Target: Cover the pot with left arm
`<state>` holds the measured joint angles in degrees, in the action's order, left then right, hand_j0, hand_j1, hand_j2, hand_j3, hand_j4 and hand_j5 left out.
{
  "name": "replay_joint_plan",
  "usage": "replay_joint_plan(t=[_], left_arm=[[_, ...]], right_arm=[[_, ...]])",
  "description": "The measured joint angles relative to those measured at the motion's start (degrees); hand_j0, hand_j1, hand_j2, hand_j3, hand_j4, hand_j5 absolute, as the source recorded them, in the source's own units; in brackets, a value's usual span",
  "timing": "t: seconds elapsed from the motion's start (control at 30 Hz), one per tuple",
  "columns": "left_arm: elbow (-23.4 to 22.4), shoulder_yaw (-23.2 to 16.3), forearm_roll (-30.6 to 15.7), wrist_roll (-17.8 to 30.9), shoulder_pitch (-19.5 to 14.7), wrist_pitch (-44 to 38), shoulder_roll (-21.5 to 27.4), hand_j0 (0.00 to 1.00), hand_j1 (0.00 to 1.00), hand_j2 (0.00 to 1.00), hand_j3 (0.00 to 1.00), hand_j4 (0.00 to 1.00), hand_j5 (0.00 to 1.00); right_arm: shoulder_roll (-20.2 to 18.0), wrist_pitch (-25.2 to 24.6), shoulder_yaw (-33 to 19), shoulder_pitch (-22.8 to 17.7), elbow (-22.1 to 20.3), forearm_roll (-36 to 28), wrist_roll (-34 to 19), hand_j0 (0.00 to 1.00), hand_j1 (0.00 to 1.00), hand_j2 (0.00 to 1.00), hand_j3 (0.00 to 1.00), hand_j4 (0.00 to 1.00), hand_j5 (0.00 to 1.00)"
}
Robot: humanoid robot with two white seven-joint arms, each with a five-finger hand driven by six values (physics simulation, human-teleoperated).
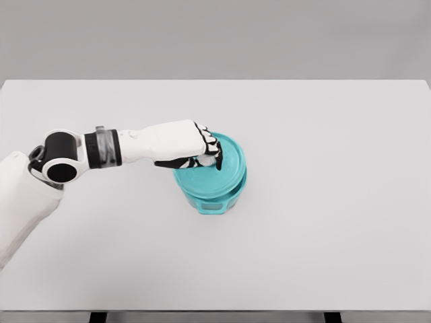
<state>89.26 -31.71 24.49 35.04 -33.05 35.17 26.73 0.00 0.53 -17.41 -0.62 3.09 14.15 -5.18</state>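
- Pot: teal, round, standing upright near the middle of the white tabletop; we noted a handle tab on its near side.
- Lid: teal, round, lying across the pot's mouth and seemingly tilted or slightly offset; we could not tell whether it was fully seated.
- Left hand: directly over the lid's left part, its arm coming in level from the picture's left; the pot lay straight below it, so we judged the remaining move to be downward and small.
- Fingers: curled narrowly around the lid's centre, apparently on a knob we could not see clearly; we recorded the hand as holding the lid.
- Right arm: absent from our view.
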Motion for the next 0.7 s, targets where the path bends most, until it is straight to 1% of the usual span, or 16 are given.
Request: replay_joint_plan(t=[0.2,0.7], left_arm=[[-1.3,-0.05,0.66,-0.01,0.09,0.0,-0.81,0.53,0.53,0.53,0.53,0.53,0.53],[-2.27,-0.16,1.11,-0.01,0.53,0.0,-1.14,0.55,0.55,0.55,0.55,0.55,0.55]], right_arm=[[0.0,0.0,0.0,-0.09,0.01,0.0,0.0,1.0,1.0,1.0,1.0,1.0,1.0],[0.0,0.0,0.0,-0.09,0.01,0.0,0.0,1.0,1.0,1.0,1.0,1.0,1.0]])
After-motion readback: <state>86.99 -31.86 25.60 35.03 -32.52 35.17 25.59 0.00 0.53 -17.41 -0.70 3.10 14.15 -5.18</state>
